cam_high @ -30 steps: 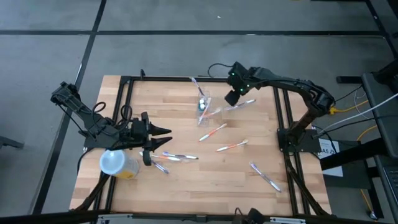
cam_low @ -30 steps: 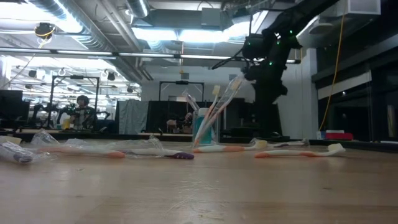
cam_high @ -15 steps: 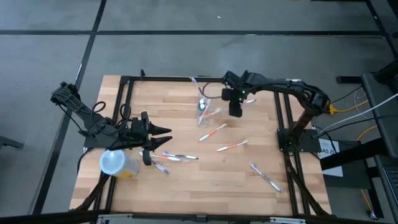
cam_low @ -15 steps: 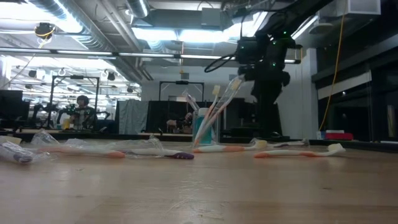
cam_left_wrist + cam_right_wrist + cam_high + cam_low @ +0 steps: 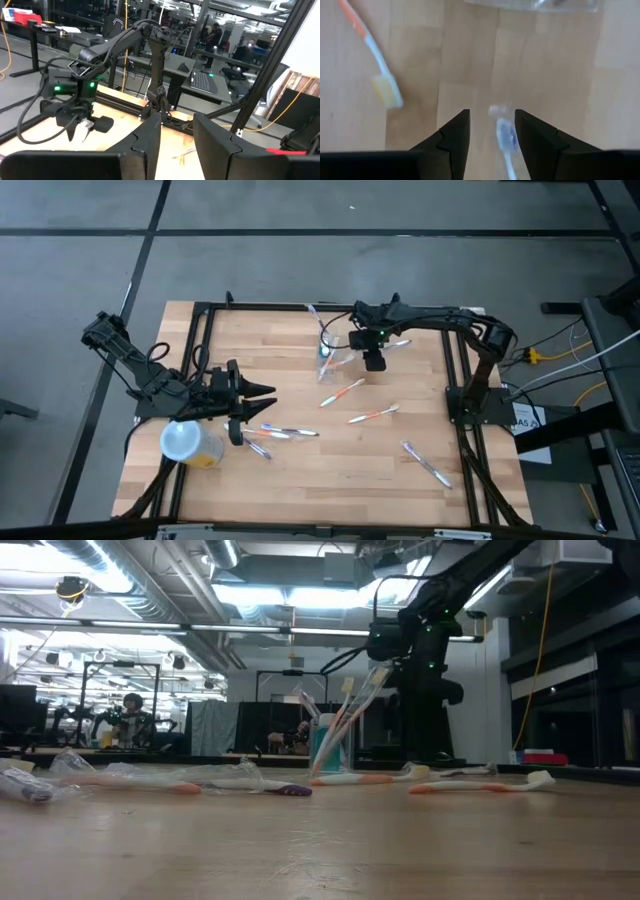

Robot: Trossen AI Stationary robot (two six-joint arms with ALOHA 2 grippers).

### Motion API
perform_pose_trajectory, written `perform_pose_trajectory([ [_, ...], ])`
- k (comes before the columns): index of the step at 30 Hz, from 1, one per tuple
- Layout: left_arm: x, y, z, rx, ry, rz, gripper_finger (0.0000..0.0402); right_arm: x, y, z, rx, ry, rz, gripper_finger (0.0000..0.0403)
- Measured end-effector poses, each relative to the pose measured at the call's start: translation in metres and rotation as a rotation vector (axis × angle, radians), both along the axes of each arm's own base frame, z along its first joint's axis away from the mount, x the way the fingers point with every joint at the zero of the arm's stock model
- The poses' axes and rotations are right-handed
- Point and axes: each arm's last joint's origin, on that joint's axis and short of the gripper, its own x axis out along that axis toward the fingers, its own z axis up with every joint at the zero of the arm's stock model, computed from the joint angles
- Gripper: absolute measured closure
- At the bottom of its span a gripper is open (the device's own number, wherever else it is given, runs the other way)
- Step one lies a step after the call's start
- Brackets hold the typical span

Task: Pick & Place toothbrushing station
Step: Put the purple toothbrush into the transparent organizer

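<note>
Hovering my right gripper (image 5: 373, 361), fingers apart and empty, near the table's far edge. Small clear plastic cup-like toothbrush holder (image 5: 327, 347): upright, just beside it toward my left arm. Left gripper (image 5: 262, 390): parked well apart, fingers apart.

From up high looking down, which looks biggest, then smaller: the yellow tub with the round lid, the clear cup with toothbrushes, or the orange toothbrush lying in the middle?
1. Yellow tub, clearly biggest.
2. Clear cup with toothbrushes.
3. Orange toothbrush, smallest: long but very thin.
</note>
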Motion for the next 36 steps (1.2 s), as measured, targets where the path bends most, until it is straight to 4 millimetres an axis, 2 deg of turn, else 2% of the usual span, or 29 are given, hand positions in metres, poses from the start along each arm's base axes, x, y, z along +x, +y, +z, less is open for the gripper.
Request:
perform_pose_trajectory([
  [9, 0.0, 0.0, 0.0, -0.02, -0.005, -0.001, 0.0294, 0.006, -0.002, -0.02, 0.006, 0.043, -0.003, 0.0243],
  [27, 0.0, 0.0, 0.0, -0.022, -0.005, -0.006, 0.0297, 0.009, -0.004, -0.023, -0.026, 0.028, 0.01, 0.0245],
  [32, 0.0, 0.0, 0.0, -0.022, -0.005, -0.006, 0.0299, 0.009, -0.004, -0.034, -0.008, 0.055, -0.009, 0.0267],
  [36, 0.0, 0.0, 0.0, -0.023, -0.005, -0.007, 0.0299, 0.01, -0.004, -0.035, -0.01, 0.051, -0.009, 0.0302],
])
